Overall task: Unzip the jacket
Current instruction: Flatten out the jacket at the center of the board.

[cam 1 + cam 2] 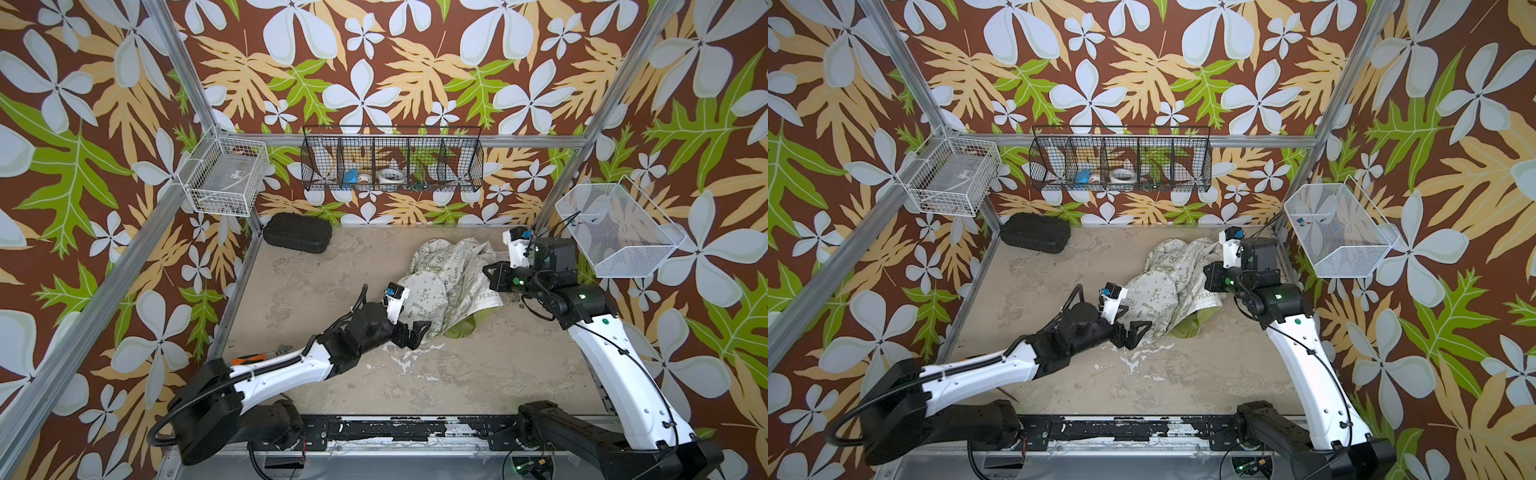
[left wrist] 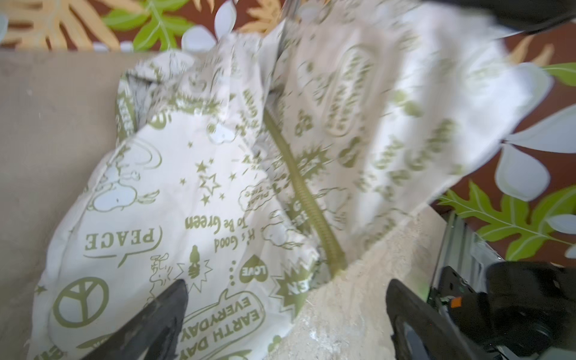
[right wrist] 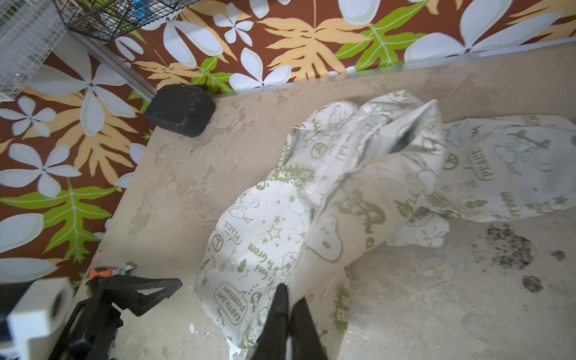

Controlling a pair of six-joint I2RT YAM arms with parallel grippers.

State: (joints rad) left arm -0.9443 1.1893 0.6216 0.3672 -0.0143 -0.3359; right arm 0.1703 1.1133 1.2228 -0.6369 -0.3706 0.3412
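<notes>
The sand-coloured counter (image 1: 332, 374) carries the jacket (image 1: 446, 286), crumpled in a heap between the two sets of jaws. The right jaws are pressed together on a fold at the heap's edge, and the cloth rises toward them. The left jaws stand wide apart at the hem end, one over printed cloth, the other over bare counter. A black case (image 1: 297, 232) lies well beyond the left jaws, against the wall. The green lining (image 1: 461, 328) shows near the left jaws. The olive zipper strip (image 2: 299, 187) ends just ahead of the gap between them.
</notes>
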